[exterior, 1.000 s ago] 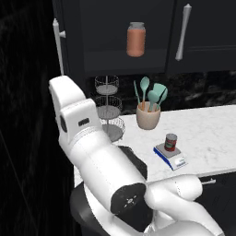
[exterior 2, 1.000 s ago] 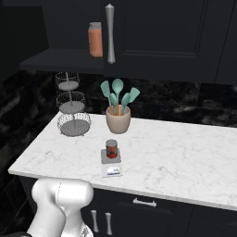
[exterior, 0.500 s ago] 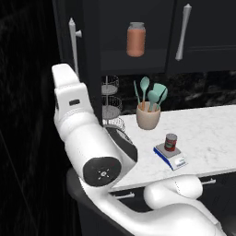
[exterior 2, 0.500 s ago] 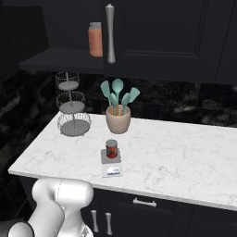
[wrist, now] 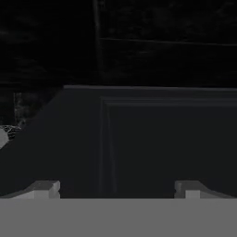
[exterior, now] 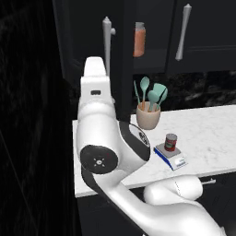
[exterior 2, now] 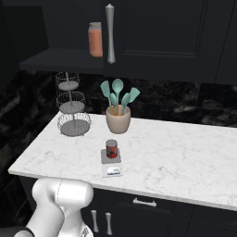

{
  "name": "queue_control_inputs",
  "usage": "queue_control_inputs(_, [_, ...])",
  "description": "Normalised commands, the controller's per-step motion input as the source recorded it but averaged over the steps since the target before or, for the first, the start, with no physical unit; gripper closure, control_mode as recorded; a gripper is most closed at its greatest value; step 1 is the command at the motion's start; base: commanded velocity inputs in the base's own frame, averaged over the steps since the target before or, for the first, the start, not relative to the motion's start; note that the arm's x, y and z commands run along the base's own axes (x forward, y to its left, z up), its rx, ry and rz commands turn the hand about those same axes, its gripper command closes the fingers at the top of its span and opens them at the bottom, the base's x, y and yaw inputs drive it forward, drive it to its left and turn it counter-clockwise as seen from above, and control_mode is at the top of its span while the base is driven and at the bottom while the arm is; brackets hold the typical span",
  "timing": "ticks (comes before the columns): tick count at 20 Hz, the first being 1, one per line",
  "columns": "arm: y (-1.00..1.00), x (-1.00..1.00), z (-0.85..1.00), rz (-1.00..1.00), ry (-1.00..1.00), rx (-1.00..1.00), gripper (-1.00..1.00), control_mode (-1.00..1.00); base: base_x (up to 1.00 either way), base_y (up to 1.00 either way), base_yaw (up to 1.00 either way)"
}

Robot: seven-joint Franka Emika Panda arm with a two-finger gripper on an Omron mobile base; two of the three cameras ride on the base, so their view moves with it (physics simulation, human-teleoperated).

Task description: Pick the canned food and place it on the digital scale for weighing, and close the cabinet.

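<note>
Squarely atop flat scale [exterior 2: 111,163] — squat cylindrical can [exterior 2: 111,148]

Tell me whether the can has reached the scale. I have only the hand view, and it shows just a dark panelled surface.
Observer: Yes. The short red can stands upright on the small blue-bodied scale, on the white marble counter.
Operator: Is the cabinet shut?
Observer: No. In the right base view the left half of the black wall cabinet is open, with its dark shelf exposed.
Operator: Anything on that shelf?
Observer: An orange-pink jar with a grey lid stands there, upright.
</note>
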Motion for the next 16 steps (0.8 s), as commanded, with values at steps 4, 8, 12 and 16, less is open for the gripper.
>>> queue_control_inputs(4, [-0.91,0.53,0.00,-0.26,0.00,0.06,-1.00,-1.00,0.00,0.00,0.00])
queue_control_inputs(8, [-0.86,0.62,0.00,-0.25,0.00,0.05,-1.00,-1.00,0.00,0.00,0.00])
queue_control_inputs(12, [-0.70,0.66,0.00,-0.21,0.00,0.05,-1.00,-1.00,0.00,0.00,0.00])
queue_control_inputs(16, [-0.52,0.56,0.01,-0.09,0.00,0.06,-1.00,-1.00,0.00,0.00,0.00])
